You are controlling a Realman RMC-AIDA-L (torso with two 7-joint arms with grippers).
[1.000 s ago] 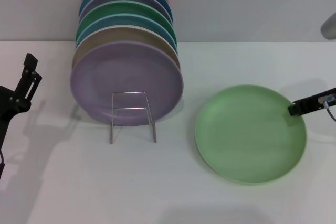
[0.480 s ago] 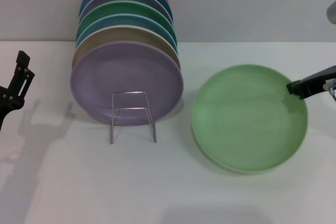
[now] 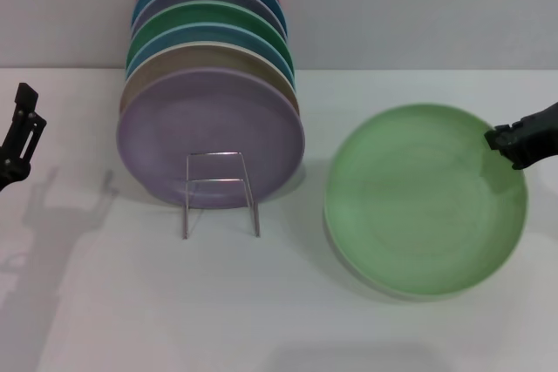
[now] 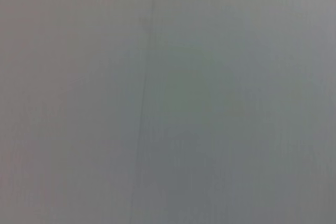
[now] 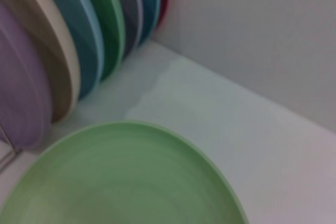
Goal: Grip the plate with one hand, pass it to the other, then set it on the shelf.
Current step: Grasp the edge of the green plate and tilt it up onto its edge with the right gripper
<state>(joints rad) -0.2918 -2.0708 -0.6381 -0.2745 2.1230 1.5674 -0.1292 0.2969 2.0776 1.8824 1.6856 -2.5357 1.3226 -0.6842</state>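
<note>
The light mint-green plate (image 3: pixel 425 198) is on the right of the head view, lifted and tilted above the white table, its shadow under its near edge. My right gripper (image 3: pixel 516 144) is shut on the plate's right rim. The plate also shows in the lower left of the right wrist view (image 5: pixel 126 177). The silver wire shelf (image 3: pixel 220 192) stands left of centre, its squared loop in front of a lilac plate (image 3: pixel 211 138). My left gripper (image 3: pixel 21 132) is raised at the far left edge, well away from the plate. The left wrist view shows only plain grey.
Several coloured plates (image 3: pixel 209 37) stand upright in a row behind the lilac one, reaching back to the wall; they show in the right wrist view (image 5: pixel 79 30) too. The white table (image 3: pixel 279 320) stretches in front.
The right gripper has lifted the mint-green plate off the table and tilted it up, drifting slightly right. The left gripper has moved further left.
</note>
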